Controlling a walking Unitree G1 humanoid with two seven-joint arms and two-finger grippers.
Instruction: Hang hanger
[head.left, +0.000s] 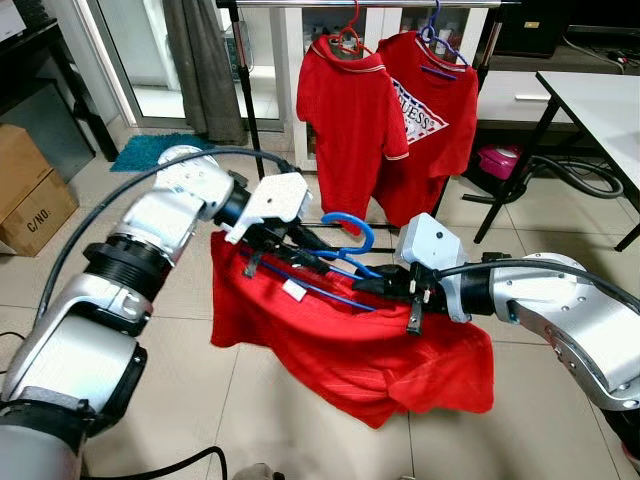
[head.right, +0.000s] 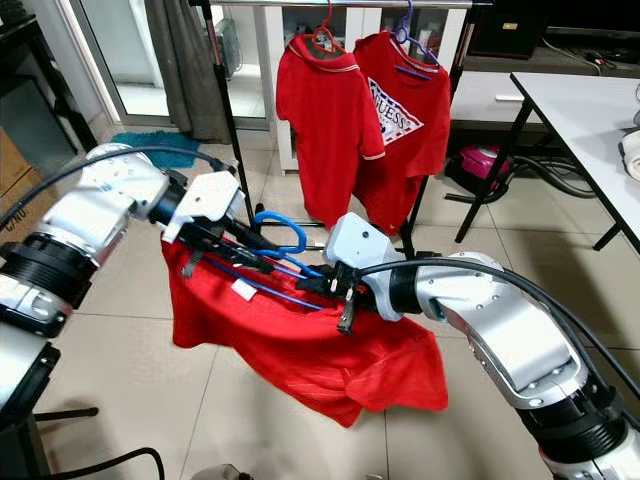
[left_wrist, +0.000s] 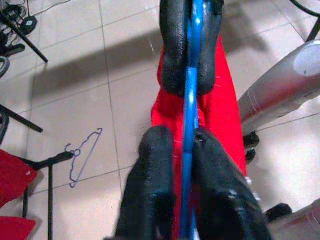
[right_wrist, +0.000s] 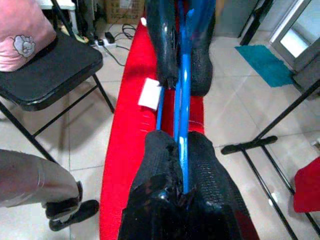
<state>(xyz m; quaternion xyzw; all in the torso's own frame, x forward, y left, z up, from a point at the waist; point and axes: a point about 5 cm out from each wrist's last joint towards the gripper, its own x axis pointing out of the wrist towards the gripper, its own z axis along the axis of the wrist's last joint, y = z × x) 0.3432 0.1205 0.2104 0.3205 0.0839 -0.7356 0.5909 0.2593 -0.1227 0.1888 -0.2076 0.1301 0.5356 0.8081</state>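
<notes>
Both grippers pinch the blue hanger (head.left: 345, 262): right gripper (head.left: 372, 282) by the right shoulder, left gripper (head.left: 290, 243) at nine o'clock. Its red shirt (head.left: 340, 340) sags below. Carrying step; next, lift the hook onto the rail (head.left: 360, 4) at twelve o'clock.

Right pincer (right_wrist: 182, 145): two black textured fingers (right_wrist: 210, 175) closed on the thin blue plastic hanger (right_wrist: 182, 85). Red fabric shirt (right_wrist: 130, 145) draped beneath the hanger, carrying a white rectangular label (right_wrist: 150, 93). Black folding chair (right_wrist: 47, 70) holds a pink cushion (right_wrist: 22, 27). Teal floor mat (right_wrist: 265, 62) lies on the pale tiled floor (right_wrist: 85, 135). Black metal rack base (right_wrist: 250, 145) stands beside the shirt.
</notes>
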